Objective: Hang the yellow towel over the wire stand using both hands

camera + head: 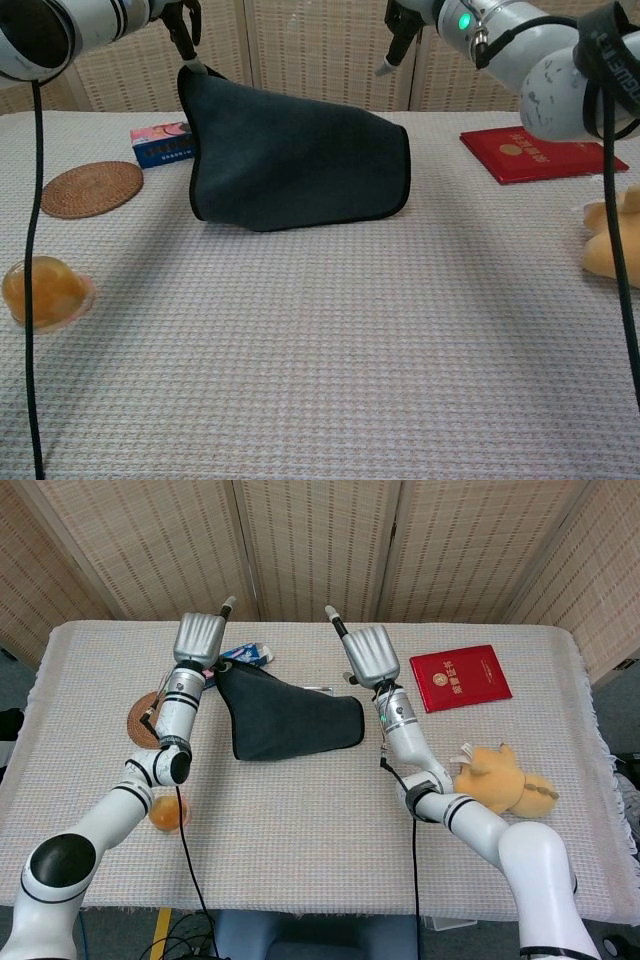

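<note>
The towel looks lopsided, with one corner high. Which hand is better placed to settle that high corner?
Left. The left hand hovers directly over the towel at its raised corner, fingers pointing forward. The right hand is up beyond the towel's low end, apart from the cloth.

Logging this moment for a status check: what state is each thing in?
Towel: dark side out, one corner lifted, the rest slumped on the table.
Left robot hand: open, the towel's raised corner still caught on a finger.
Right robot hand: holds nothing, clear of the towel.
Red booklet: closed, lying flat.
Plush toy: lying down.
</note>
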`<state>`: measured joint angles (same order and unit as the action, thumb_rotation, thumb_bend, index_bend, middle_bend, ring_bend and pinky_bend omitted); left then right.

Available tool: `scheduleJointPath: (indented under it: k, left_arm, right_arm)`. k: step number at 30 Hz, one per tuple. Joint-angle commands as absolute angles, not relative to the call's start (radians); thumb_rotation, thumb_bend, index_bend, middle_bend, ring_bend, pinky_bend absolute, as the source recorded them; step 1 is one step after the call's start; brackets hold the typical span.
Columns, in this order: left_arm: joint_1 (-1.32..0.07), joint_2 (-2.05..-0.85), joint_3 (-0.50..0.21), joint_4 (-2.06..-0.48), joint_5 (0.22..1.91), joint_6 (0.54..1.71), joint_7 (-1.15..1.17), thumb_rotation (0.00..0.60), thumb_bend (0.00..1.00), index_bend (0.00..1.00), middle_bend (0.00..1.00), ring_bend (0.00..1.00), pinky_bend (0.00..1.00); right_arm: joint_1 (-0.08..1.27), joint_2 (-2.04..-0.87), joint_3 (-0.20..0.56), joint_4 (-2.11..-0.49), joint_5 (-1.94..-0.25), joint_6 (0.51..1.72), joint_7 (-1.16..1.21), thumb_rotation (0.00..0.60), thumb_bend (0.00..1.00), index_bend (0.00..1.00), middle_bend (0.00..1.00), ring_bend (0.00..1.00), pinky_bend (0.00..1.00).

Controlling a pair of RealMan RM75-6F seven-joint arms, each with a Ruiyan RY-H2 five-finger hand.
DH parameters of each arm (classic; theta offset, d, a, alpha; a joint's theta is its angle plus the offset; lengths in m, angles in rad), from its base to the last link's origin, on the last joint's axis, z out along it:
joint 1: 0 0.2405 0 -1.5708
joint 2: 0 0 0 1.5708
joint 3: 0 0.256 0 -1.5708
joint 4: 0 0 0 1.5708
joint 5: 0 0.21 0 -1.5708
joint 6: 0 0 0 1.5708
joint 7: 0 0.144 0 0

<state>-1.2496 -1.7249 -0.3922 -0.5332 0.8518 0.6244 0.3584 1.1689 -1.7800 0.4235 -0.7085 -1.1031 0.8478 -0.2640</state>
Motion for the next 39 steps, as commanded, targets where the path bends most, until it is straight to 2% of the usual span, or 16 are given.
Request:
scheduleJointPath:
  k: [1,3,4,7,10,13,19,24,27,32,36,39]
  left_arm:
    - [-1.253,-1.736,-0.39,-0.522,0.863,0.628,0.358,0.6,0.0,0.0,0.09,0.16,0.65]
    - [-1.254,-1.738,-0.391,-0.52,0.867,0.62,0.351,0.599,0.0,0.0,0.01,0.03,0.46]
    - [-1.256,-1.739,-0.39,-0.517,0.87,0.616,0.35,0.588,0.0,0.0,0.0,0.0,0.39]
    - [-1.258,-1.741,-0.387,-0.513,0.876,0.604,0.352,0.538,0.0,0.0,0.0,0.0,0.32]
    - [-1.259,-1.738,-0.385,-0.512,0.876,0.591,0.359,0.523,0.0,0.0,0.0,0.0,0.3]
    - [-1.255,-1.737,-0.395,-0.516,0.876,0.612,0.349,0.591,0.0,0.0,0.0,0.0,0.29]
    - [-1.23,-1.721,-0.424,-0.54,0.838,0.65,0.356,0.6,0.0,0.0,0.0,0.0,0.29]
    - [-1.162,-1.656,-0.438,-0.664,0.775,0.673,0.391,0.6,0.04,0.0,0.0,0.0,0.3]
    - [-1.107,-1.598,-0.439,-0.789,0.736,0.717,0.417,0.6,0.07,0.0,0.0,0.0,0.3]
    - [-1.007,-1.48,-0.418,-1.042,0.674,0.816,0.472,0.6,0.07,0.0,0.0,0.0,0.3]
    - [-0.922,-1.391,-0.391,-1.237,0.664,0.905,0.475,0.6,0.07,0.0,0.0,0.0,0.3]
    - [-0.869,-1.339,-0.358,-1.343,0.685,0.967,0.48,0.6,0.07,0.0,0.0,0.0,0.3]
  right_arm:
    - [1.164,-1.771,0.422,-0.717,-1.1,0.848,-0.263,0.6,0.06,0.0,0.87,1.0,1.0]
    - [1.162,-1.765,0.421,-0.722,-1.099,0.849,-0.264,0.6,0.06,0.0,0.87,1.0,1.0]
    - [1.161,-1.762,0.421,-0.725,-1.099,0.851,-0.264,0.6,0.06,0.0,0.87,1.0,1.0]
    - [1.158,-1.757,0.418,-0.731,-1.099,0.853,-0.261,0.6,0.06,0.0,0.87,1.0,1.0]
    - [1.155,-1.752,0.415,-0.733,-1.1,0.855,-0.261,0.6,0.06,0.0,0.87,1.0,1.0]
    - [1.15,-1.744,0.412,-0.742,-1.102,0.861,-0.259,0.6,0.06,0.0,0.87,1.0,1.0]
    - [1.121,-1.703,0.398,-0.8,-1.113,0.889,-0.271,0.6,0.07,0.0,0.87,1.0,1.0]
    - [1.066,-1.628,0.375,-0.918,-1.122,0.932,-0.308,0.6,0.18,0.0,0.83,1.0,1.0]
    - [1.024,-1.57,0.364,-1.015,-1.115,0.957,-0.339,0.6,0.2,0.0,0.81,0.98,1.0]
    - [0.94,-1.456,0.346,-1.206,-1.089,1.0,-0.379,0.6,0.21,0.0,0.71,0.84,0.99]
    - [0.864,-1.356,0.323,-1.361,-1.075,1.025,-0.37,0.6,0.22,0.04,0.61,0.66,0.82]
    - [0.814,-1.292,0.299,-1.441,-1.091,1.046,-0.352,0.6,0.24,0.07,0.56,0.56,0.7]
